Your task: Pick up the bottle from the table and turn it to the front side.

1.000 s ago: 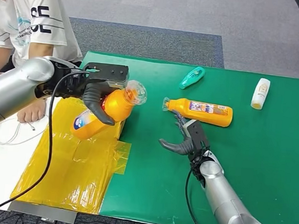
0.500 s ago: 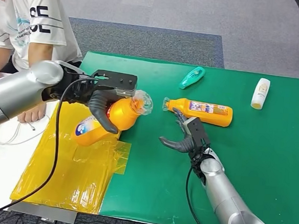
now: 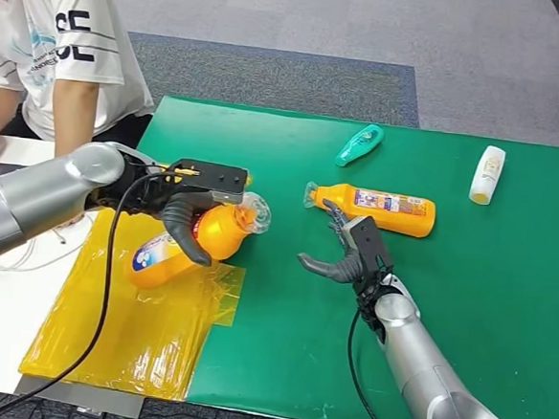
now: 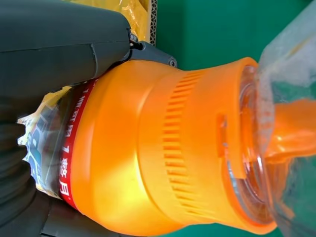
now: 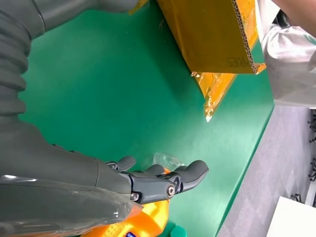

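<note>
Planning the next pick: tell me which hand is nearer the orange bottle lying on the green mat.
Right. The right hand hangs open just in front of that orange bottle, fingers near its capped end. The left hand is farther off over the yellow sheet, holding another bottle.

Glossy orange plastic bottle [image 3: 187, 237] with a clear cap, ribbed at the shoulder. Crinkled shiny yellow film [image 3: 138, 324] over cardboard; matt green worktop [image 3: 475, 271].

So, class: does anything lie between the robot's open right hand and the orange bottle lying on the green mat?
Nothing visible does. The right hand is open at the lying orange bottle, with its fingertips at the bottle's neck.
</note>
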